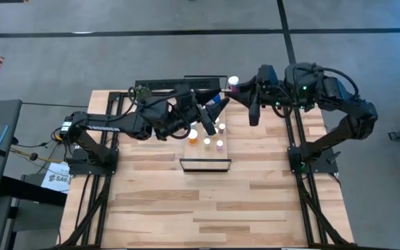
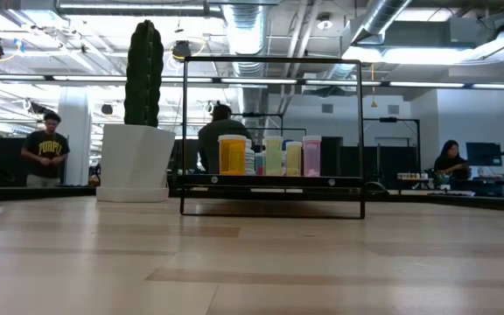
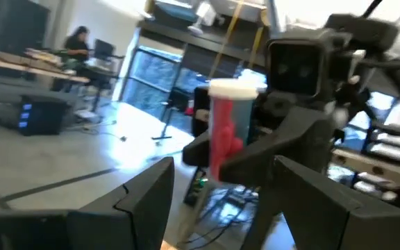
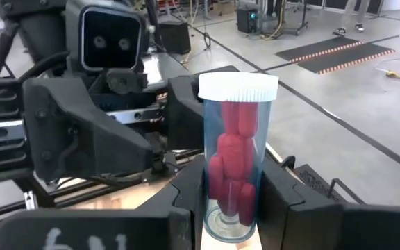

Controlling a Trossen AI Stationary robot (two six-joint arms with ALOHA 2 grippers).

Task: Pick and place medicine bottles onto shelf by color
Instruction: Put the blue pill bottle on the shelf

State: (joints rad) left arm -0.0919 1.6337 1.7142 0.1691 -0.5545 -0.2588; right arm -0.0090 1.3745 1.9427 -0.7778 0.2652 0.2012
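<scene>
Right gripper (image 4: 231,208) clamps red-filled bottle (image 4: 236,160) — upright, cap topmost.

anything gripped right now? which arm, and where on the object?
Right gripper holds a clear bottle with red pills by its lower body, white cap up. Left gripper is open, holding nothing.

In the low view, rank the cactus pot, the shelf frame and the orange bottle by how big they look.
1. shelf frame, the largest.
2. cactus pot, white, beside the frame.
3. orange bottle, the smallest, standing on the shelf.
The cactus pot sits farther back than the other two, so nearness should distort this somewhat.
</scene>
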